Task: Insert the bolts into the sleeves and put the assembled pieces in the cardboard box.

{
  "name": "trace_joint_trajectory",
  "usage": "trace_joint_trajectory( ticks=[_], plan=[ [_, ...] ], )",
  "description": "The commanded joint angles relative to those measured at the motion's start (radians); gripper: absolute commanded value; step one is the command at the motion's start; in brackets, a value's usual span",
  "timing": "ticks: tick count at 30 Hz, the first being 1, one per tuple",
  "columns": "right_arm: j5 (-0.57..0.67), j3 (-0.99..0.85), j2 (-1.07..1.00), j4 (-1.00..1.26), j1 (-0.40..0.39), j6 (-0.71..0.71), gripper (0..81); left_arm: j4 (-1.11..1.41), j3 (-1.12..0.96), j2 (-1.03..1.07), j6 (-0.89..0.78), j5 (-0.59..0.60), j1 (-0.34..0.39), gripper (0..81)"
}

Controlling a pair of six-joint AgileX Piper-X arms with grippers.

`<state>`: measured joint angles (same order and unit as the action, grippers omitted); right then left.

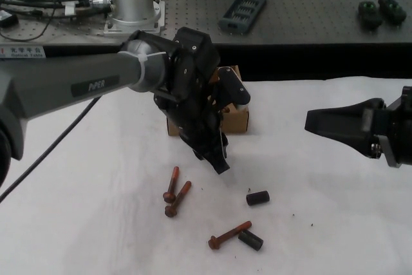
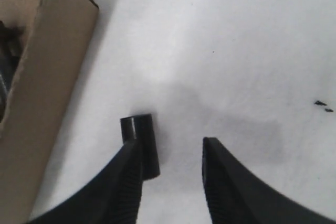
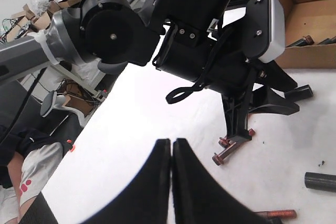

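Hanging near cardboard box (image 2: 42,87), L jaws spread beside a sleeve (image 2: 145,129); R jaws pressed together.

High view from behind, wrist views nearer — all share cardboard box (image 1: 237,122).

The left arm (image 1: 77,85) extends in from the left side, its wrist bent steeply downward. The left tool (image 2: 170,148) points down, fingers spread apart. The right arm (image 1: 394,136) lies level, and the right tool (image 3: 171,142) is aimed leftward, fingers pressed together.
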<state>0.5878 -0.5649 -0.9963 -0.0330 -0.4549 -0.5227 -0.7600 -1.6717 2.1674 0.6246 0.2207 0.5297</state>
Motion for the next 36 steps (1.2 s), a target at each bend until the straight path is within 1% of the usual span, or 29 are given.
trace_joint_trajectory(
  ticks=[1,4,5,9,11,14,17,19,22,26,29,33,36],
  plan=[
    [0.014,-0.012,0.006,0.001,0.006,0.007,2.2,0.004,-0.014,0.001,-0.026,-0.008,0.004,27.6],
    [0.027,-0.012,0.006,0.001,0.006,0.007,2.2,-0.005,-0.015,0.008,-0.048,-0.008,0.004,27.2],
    [0.036,-0.012,0.006,0.001,0.006,0.007,2.2,-0.019,-0.020,0.008,-0.048,-0.008,0.004,25.9],
    [0.048,-0.012,0.006,0.001,0.006,0.007,2.2,-0.044,-0.035,0.008,-0.039,-0.008,0.004,16.7],
    [0.051,-0.012,0.006,0.001,0.006,0.007,2.2,-0.046,-0.040,0.008,-0.034,-0.008,0.004,14.7],
    [0.056,-0.012,0.006,0.001,0.006,0.007,2.2,-0.048,-0.050,0.008,-0.034,-0.015,0.004,15.3],
    [0.058,-0.012,0.006,0.001,0.008,0.010,2.2,-0.057,-0.050,0.008,-0.041,-0.085,0.004,15.3],
    [0.058,-0.012,0.006,0.001,0.012,0.025,2.2,-0.070,-0.050,0.008,-0.041,-0.107,-0.004,15.3],
    [0.058,-0.012,0.006,-0.007,0.012,0.065,2.2,-0.078,-0.050,0.008,-0.076,-0.080,-0.020,15.3],
    [0.043,-0.010,0.006,-0.007,0.012,0.075,2.2,-0.076,-0.050,0.008,-0.150,0.048,-0.048,15.3],
    [0.006,-0.010,0.006,-0.007,0.012,0.090,2.2,-0.078,-0.050,0.008,-0.159,0.042,-0.057,15.3],
    [-0.039,-0.010,0.006,-0.007,0.012,0.120,2.2,-0.083,-0.050,0.008,-0.047,0.039,-0.057,15.3],
    [-0.040,-0.010,0.006,-0.007,0.012,0.120,2.2,-0.074,-0.050,0.008,-0.039,0.039,-0.054,15.3]
  ],
)
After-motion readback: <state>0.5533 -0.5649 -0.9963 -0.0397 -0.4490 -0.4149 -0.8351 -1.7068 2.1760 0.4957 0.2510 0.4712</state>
